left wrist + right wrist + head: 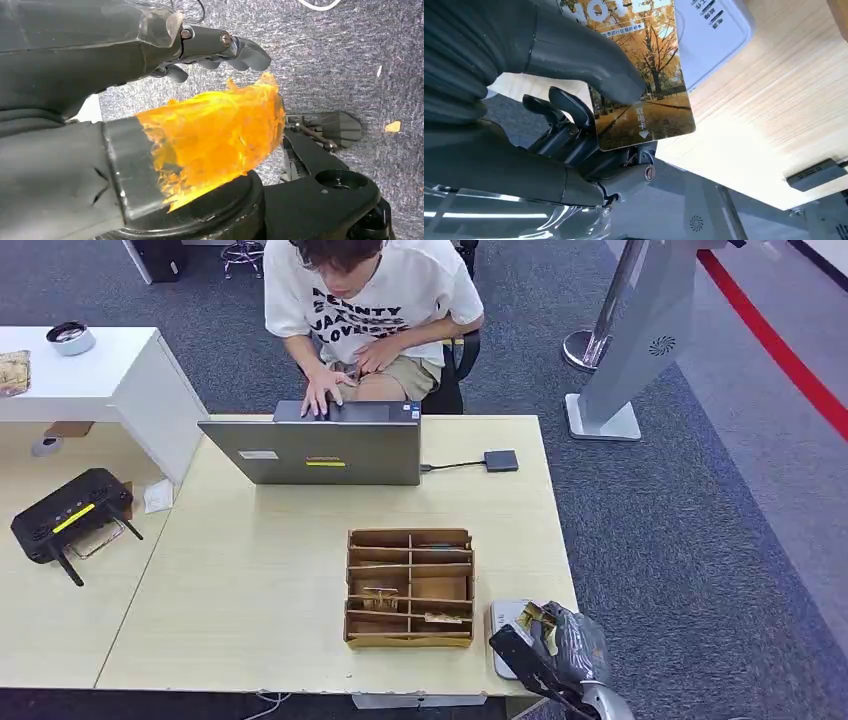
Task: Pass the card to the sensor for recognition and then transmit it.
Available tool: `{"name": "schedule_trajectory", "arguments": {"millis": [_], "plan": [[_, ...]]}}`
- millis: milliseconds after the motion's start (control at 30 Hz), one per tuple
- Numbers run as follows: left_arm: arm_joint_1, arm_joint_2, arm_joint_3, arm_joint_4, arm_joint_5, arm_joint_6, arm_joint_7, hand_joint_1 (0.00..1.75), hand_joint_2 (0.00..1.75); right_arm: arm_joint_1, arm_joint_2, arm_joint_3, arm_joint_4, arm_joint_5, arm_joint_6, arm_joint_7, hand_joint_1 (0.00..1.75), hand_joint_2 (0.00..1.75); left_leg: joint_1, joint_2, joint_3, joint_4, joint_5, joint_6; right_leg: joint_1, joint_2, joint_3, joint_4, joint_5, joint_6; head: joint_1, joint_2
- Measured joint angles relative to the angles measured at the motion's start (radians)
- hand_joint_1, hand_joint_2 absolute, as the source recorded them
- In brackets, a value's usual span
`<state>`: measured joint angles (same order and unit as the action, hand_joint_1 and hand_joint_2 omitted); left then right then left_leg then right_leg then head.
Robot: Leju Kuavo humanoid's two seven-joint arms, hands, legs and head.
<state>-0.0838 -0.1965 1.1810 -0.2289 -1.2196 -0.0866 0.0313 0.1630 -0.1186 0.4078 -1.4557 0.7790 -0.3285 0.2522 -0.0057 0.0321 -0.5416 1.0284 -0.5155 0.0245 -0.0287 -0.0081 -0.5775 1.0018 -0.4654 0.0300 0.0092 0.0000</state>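
Note:
My right hand (562, 648) is at the table's front right corner and pinches a card (535, 618) printed with yellow autumn trees. In the right wrist view the thick thumb (589, 65) presses the card (644, 95) against the darker fingers. The card is held partly over the white sensor (506, 624), a flat box with rounded corners (716, 35); whether card and sensor touch I cannot tell. My left hand (75, 65) hangs above grey carpet with nothing in it. Its fingers are apart, and torn orange film (215, 135) clings to its thumb.
A wooden divided organiser (410, 587) stands just left of the sensor on the pale wooden table (250, 570). Across the table a person (370, 300) sits typing at a grey laptop (320, 450) with a dark adapter (501, 460) plugged in. A black remote controller lies far left.

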Motion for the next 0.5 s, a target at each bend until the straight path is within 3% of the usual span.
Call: {"name": "schedule_trajectory", "arguments": {"millis": [500], "plan": [[0.001, 0.003, 0.000, 0.000, 0.007, -0.017, 0.000, 0.00, 0.00, 0.000, -0.003, 0.000, 0.000, 0.000, -0.005, 0.000, 1.75, 1.75, 0.000, 0.000, 0.000, 0.000, 0.000, 0.000, 0.000, 0.000, 0.000, 0.000, 0.000, 0.000, 0.000, 0.000]]}}
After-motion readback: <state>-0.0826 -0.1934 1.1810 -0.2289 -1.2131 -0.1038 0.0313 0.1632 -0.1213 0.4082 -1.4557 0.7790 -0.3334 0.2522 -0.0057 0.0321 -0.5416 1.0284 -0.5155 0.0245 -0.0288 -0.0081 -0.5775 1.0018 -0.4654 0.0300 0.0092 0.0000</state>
